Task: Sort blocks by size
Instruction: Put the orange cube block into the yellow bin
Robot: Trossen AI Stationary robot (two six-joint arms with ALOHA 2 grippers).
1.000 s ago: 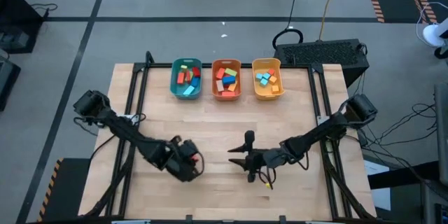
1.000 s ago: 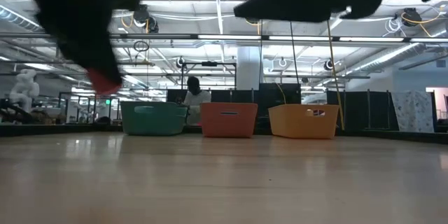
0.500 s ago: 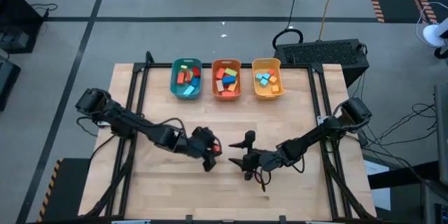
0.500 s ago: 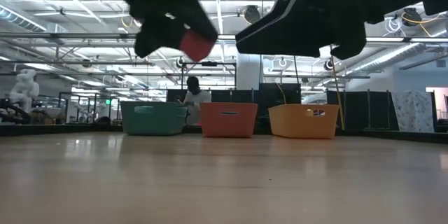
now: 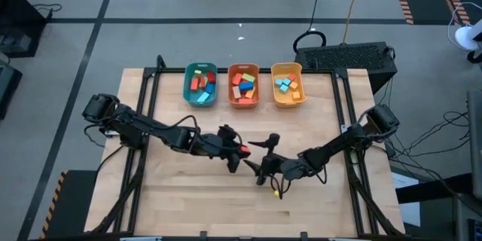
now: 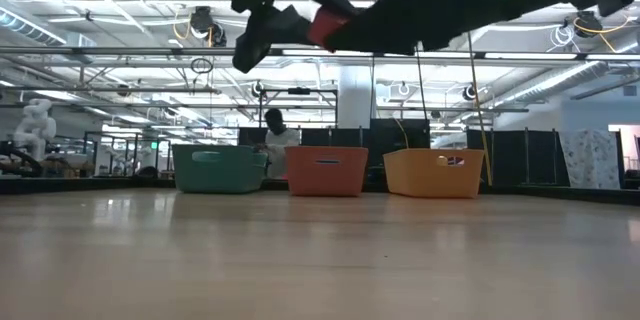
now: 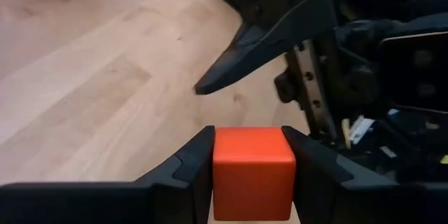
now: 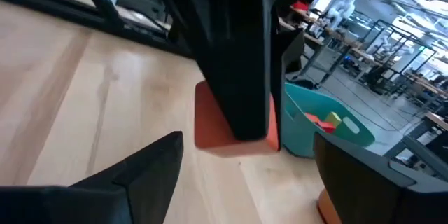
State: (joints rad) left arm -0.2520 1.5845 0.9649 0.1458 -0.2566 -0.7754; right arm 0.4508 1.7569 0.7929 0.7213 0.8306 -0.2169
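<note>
Red block (image 7: pixel 253 171) sits clamped between the fingers of the left claw (image 5: pixel 239 151), held in the air above the middle of the surface (image 5: pixel 226 196). The right claw (image 5: pixel 262 162) hangs just beside it with its fingers spread wide and nothing in them, pointed at the cube. Teal bin (image 5: pixel 200 85), orange bin (image 5: pixel 243 85) and yellow bin (image 5: pixel 288 83) stand close together at the far edge, already holding blocks.

I hold the red wooden cube (image 5: pixel 244 149) mid-worktop in my left gripper (image 5: pixel 239 156), three plastic bins (image 5: pixel 243 85) along the far edge.
</note>
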